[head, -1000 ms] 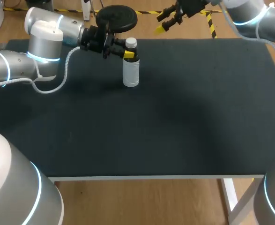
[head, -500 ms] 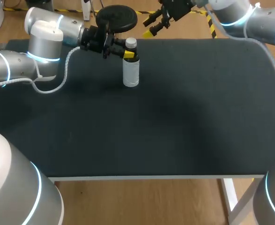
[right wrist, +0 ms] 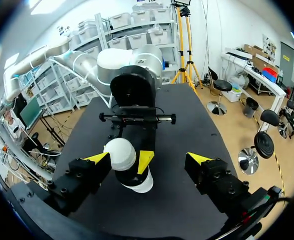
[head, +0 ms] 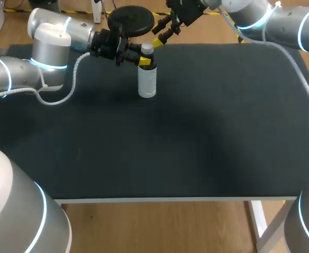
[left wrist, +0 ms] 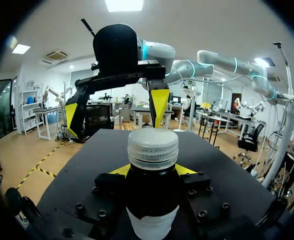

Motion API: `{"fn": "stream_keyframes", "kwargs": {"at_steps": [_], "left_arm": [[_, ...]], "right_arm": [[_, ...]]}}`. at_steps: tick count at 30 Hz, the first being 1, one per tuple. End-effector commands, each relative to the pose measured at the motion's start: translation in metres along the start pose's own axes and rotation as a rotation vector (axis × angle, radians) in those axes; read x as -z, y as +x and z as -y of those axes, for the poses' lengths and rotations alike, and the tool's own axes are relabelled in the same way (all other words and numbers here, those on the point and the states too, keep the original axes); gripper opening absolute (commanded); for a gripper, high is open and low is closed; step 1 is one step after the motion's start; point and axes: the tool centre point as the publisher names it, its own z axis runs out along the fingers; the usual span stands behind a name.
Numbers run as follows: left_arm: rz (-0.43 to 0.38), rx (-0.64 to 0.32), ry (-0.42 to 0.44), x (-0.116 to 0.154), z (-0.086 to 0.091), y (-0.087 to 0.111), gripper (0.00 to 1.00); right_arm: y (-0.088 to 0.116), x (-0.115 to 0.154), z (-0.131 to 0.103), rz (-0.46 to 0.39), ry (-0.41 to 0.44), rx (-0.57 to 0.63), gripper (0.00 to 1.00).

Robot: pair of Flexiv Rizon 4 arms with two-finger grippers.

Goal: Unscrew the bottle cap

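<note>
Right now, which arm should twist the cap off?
Right. The right claw, open, hovers beside the cap; the left claw is shut on the bottle just below it, steadying it.

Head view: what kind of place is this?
Likely a robot manipulation test bench: a black table, the left gripper shut on a lone bottle, the right gripper open near its cap.

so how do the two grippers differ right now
The left gripper is shut on the bottle just below its cap; the right gripper is open and holds nothing. The left gripper reaches in level from the side, while the right gripper angles down from above, close to the cap. Both have black fingers with yellow tips.
</note>
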Motion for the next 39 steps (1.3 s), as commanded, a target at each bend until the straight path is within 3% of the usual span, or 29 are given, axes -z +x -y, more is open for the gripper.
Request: {"fn": "stream_keyframes", "kwargs": {"at_steps": [1, 8, 15, 23, 39], "left_arm": [[-0.006, 0.000, 0.000, 0.000, -0.001, -0.002, 0.00], [-0.006, 0.000, 0.000, 0.000, -0.001, -0.002, 0.00], [-0.006, 0.000, 0.000, 0.000, -0.001, -0.002, 0.00], [-0.006, 0.000, 0.000, 0.000, -0.001, -0.002, 0.00], [-0.006, 0.000, 0.000, 0.000, -0.001, -0.002, 0.00]], "right_arm": [[0.000, -0.005, -0.003, 0.006, 0.010, 0.004, 1.00], [0.005, -0.007, -0.003, 0.014, -0.001, 0.004, 1.00], [0.010, 0.014, -0.005, 0.060, -0.019, 0.011, 1.00], [0.022, 0.014, -0.006, 0.033, -0.024, 0.015, 1.00], [0.021, -0.012, -0.003, -0.005, 0.006, 0.003, 1.00]]}}
